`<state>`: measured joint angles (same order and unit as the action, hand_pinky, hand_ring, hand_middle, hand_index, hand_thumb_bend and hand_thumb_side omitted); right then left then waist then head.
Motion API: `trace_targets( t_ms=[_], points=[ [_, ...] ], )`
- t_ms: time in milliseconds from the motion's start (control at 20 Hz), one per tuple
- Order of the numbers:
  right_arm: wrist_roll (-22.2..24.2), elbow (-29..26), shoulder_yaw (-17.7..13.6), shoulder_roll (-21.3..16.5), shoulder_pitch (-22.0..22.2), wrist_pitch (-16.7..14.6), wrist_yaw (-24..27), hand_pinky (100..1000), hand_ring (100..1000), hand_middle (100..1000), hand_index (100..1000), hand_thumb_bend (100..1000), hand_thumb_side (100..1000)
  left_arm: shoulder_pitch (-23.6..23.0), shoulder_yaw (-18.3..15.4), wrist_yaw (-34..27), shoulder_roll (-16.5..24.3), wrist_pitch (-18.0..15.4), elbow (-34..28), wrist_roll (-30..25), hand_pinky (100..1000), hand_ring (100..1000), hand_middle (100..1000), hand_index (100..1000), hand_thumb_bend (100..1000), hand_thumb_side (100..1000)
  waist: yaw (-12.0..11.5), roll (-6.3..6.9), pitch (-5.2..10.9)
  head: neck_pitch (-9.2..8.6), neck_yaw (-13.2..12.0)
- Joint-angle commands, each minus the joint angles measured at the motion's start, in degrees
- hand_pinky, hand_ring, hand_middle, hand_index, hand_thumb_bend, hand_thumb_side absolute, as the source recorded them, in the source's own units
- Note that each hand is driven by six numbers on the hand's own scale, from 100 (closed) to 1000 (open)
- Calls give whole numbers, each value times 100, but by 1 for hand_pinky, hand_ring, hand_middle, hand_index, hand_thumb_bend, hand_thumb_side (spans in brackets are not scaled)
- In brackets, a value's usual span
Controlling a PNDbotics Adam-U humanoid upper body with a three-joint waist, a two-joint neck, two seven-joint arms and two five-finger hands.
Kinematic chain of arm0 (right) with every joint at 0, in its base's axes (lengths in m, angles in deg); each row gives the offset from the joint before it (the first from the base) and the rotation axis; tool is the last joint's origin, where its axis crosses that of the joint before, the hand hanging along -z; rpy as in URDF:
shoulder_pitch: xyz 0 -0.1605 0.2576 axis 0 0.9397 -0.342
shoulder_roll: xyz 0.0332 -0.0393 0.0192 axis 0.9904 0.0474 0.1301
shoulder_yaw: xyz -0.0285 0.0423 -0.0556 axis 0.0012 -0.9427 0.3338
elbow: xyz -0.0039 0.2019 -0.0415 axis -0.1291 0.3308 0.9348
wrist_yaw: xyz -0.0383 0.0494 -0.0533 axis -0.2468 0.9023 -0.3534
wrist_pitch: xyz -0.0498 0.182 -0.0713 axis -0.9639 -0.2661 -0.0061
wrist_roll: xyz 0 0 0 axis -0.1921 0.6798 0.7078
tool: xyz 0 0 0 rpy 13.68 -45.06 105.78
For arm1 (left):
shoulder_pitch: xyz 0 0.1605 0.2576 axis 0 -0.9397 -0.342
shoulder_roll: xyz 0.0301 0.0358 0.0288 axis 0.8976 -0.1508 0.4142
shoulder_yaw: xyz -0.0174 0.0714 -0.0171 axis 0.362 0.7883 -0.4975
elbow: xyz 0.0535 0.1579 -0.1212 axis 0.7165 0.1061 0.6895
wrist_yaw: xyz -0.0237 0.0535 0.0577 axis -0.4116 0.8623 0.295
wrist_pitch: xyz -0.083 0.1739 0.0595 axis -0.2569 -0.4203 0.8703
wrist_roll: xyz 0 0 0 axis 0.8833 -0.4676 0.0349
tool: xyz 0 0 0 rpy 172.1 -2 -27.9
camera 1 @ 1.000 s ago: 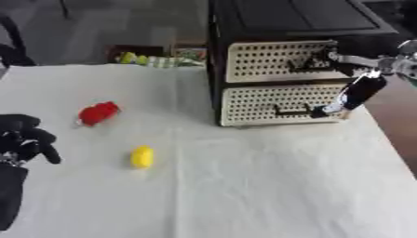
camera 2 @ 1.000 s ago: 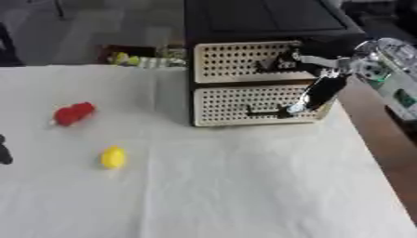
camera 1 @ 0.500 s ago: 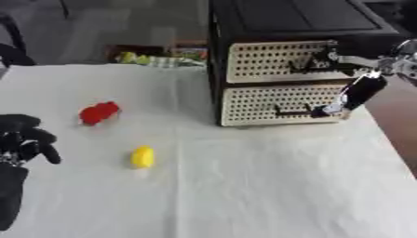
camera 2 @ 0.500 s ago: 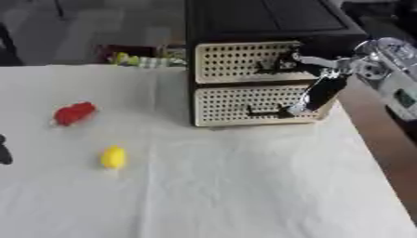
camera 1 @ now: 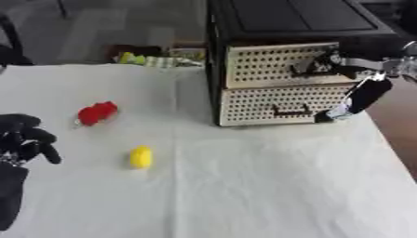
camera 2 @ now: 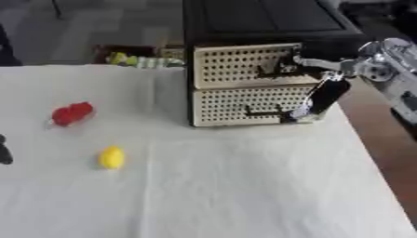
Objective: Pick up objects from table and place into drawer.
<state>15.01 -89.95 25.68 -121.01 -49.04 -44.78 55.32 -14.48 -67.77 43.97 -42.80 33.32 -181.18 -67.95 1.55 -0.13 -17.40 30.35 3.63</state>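
Right hand (camera 2: pixel 313 65) seemingly touches upper drawer (camera 2: pixel 244 67) handle.

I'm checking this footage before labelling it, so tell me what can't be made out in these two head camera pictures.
- Right hand: its fingers blur into the upper drawer handle in both views, so the grip is unclear.
- Left hand: cut off by the left edge in the right eye view.
- Drawer insides: hidden by both perforated fronts, including the lower drawer.
- Red object and yellow object: too blurred to identify.
- Clutter beyond the table: indistinct.
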Motion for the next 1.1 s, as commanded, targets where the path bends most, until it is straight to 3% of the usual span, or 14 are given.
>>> trace_targets(
  t_ms=[50, 1100],
  points=[
    [123, -279, -51, -282, -5, 43, 241, 100, 268, 100, 772, 625, 562, 69, 7, -2, 42, 17, -83, 5, 439, 598, 645, 689, 135, 872, 13, -11, 105, -27, 6],
    [395, -1218, -187, -795, 776, 450, 831, 100, 264, 100, 774, 627, 547, 68, 22, -21, 38, 45, -83, 13, 439, 599, 646, 686, 137, 873, 50, -4, 126, -46, 41]
  ],
)
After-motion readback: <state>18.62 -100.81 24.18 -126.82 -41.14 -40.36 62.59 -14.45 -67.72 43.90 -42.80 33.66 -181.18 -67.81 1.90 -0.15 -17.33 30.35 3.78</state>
